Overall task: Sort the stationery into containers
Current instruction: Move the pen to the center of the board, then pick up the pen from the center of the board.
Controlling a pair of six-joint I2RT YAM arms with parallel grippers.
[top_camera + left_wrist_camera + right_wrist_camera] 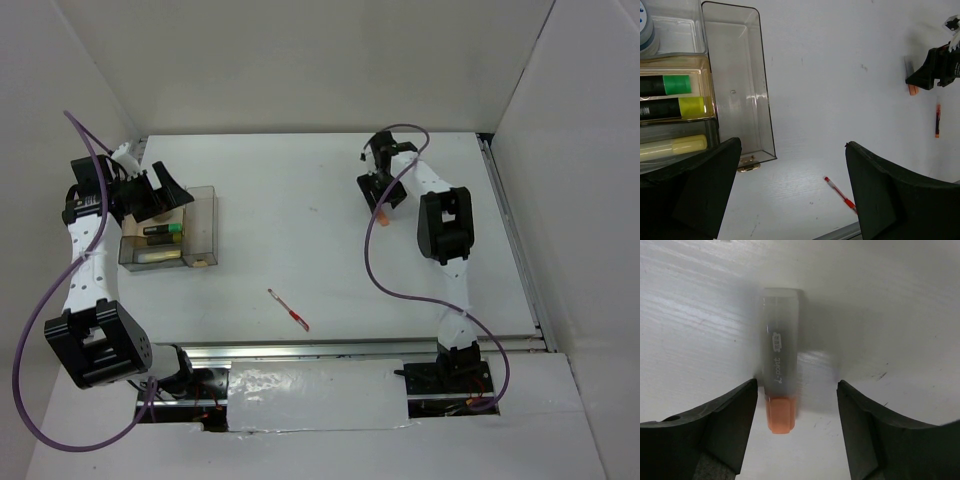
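Hovering low over the surface [300, 200], the right gripper [796, 386] has its fingers apart, and the grey marker with an orange end [781, 355] lies flat between them. The long axis of the marker runs along the fingers, not across them, so I judge that a closing would press it on its narrow sides, which is the good way. It is not centred: in the right wrist view it lies close to the finger [715, 425] on the left, perhaps touching it, while a wide gap is open toward the other finger. The orange end points toward the camera and the grey end away from it.

In the top view this marker shows only as a small orange spot just beside the gripper. The right arm is clearly the nearer arm for it.

The clear compartment container [205, 225] stands well apart, on the left side of the surface. The left gripper [160, 195] hangs above it, also with fingers apart and holding nothing. A red pen [288, 309] lies alone near the front edge, between the two arms.
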